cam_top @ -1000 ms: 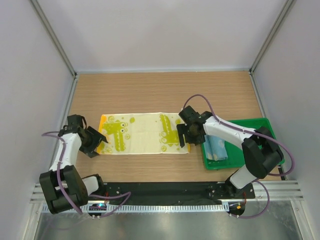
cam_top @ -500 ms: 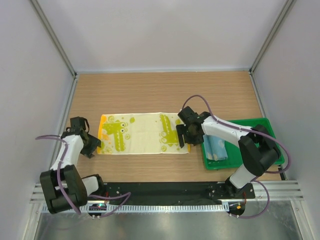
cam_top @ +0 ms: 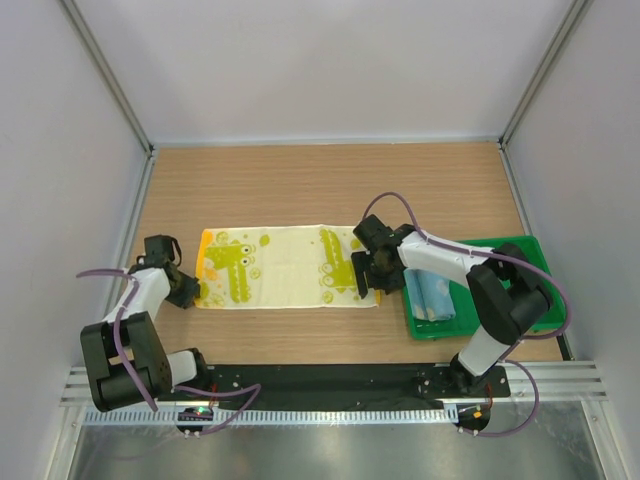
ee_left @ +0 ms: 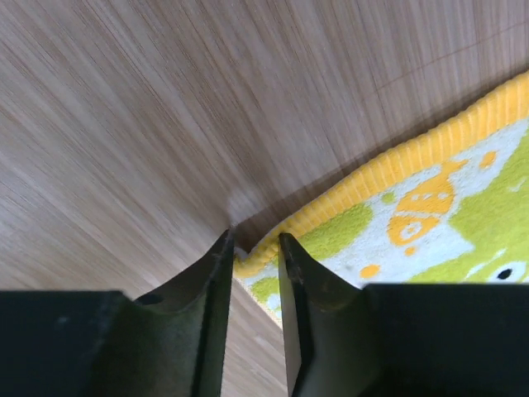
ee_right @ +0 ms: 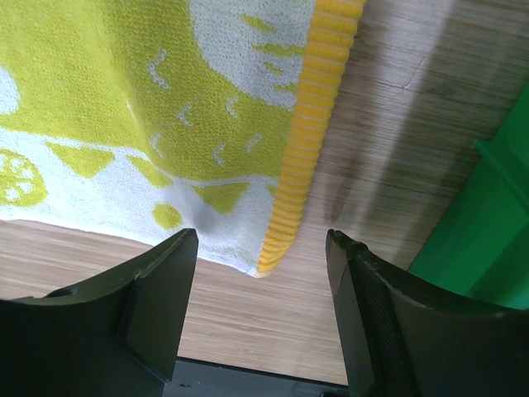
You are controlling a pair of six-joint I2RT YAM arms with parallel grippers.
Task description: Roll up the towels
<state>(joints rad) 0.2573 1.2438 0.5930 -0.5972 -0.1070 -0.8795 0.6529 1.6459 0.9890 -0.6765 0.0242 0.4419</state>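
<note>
Presently the yellow towel [cam_top: 285, 265] lies spread flat on the counter [cam_top: 300, 190], long side running left to right and no part of it rolled. The blue towel [cam_top: 433, 295] sits in the tray [cam_top: 520, 245] at the right, apart from the work in hand.

Change noted, left side: over the last second the left hand [ee_left: 252, 248] has drawn back from above the towel's left border and settled at the near-left corner. Its jaws have come in from a wide spread to a narrow slit. The left wrist view shows the orange-hemmed corner tip lying in that slit. Whether the cloth is already pinched or only bracketed cannot be told, since a thin gap shows between the fingers.

Change noted, right side: the right hand [ee_right: 260, 248] has shifted only slightly. It hangs over the near-right corner with jaws spread wide, one finger over the cloth and the other over bare counter beyond the hem. It holds nothing.

Assessment: the task stands at its opening step for this towel. The left side appears to be taking hold while the right is only lined up. A roll probably needs both near corners held, so the right jaws would likely need to come together on the hem next.

Risk: the left hold is on the very tip of the corner and may slip free when lifted.
</note>
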